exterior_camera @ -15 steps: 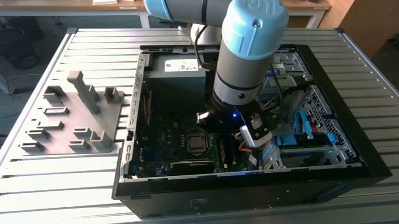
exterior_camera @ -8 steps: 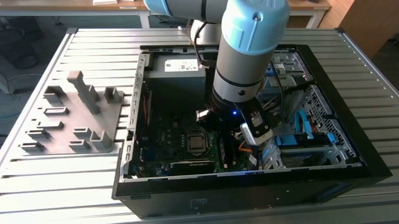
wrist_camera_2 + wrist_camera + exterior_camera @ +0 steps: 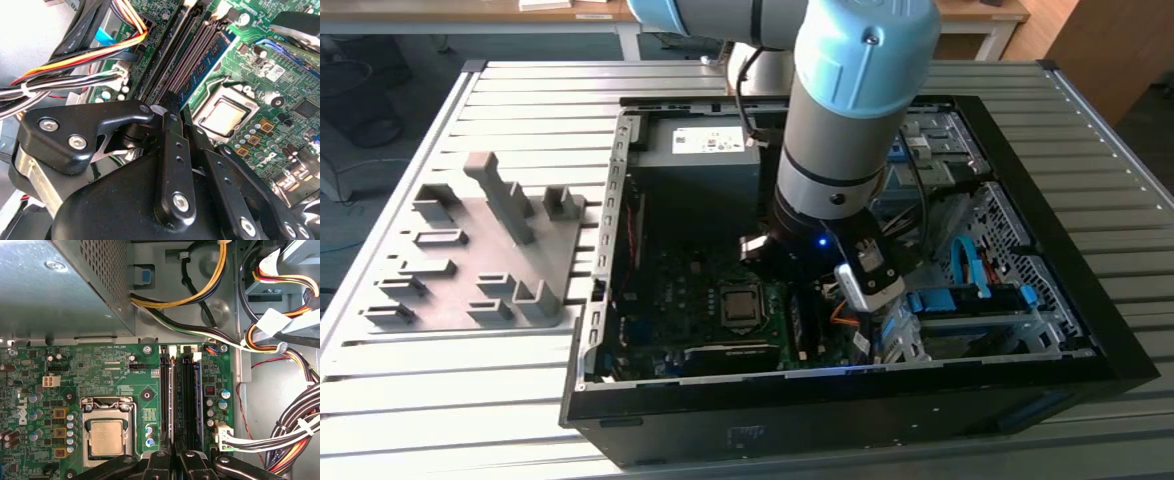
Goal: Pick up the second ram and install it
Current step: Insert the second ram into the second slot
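— Where's the arm point(image 3: 854, 120) standing?

— It comes down steeply from the top of the exterior view, pale blue joint above, grey sleeve below, then a black wrist point(image 3: 807, 245) with a small blue light on it.

— And the gripper?

— In the second wrist view the gripper point(image 3: 172, 112) points away from the camera, its black link bars running up to the tips. In the first wrist view the gripper point(image 3: 175, 452) shows as a row of black linkages with bolt heads.

— How do the fingers sit?

— The fingers point(image 3: 170, 125) are drawn close together, side by side, with hardly a gap between them. Whether they pinch anything I cannot tell.
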Robot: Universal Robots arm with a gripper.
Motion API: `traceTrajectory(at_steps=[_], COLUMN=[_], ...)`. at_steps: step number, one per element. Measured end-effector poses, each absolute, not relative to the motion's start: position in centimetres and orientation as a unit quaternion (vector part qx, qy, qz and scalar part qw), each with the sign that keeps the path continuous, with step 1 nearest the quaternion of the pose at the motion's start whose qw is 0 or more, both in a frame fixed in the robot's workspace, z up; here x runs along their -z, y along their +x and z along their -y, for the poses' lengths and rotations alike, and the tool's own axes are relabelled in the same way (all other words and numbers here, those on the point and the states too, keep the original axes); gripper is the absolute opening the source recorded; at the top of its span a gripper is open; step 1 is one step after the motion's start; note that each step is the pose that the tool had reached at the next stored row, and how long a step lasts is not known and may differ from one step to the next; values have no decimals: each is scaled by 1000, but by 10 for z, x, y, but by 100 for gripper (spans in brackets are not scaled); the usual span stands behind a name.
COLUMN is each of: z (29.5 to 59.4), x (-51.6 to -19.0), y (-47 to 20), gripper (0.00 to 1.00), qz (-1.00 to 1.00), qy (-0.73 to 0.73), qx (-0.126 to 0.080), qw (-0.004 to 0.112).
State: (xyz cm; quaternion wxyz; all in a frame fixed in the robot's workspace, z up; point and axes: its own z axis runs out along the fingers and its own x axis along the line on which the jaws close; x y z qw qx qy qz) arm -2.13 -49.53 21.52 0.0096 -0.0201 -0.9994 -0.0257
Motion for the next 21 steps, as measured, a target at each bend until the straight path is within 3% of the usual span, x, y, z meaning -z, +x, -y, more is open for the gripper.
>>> traceTrajectory(at_steps=[21], z=[495], x=[-223], y=[-17], gripper=[14], qz=[999], qy=[-20], qx=[24], qw=[10])
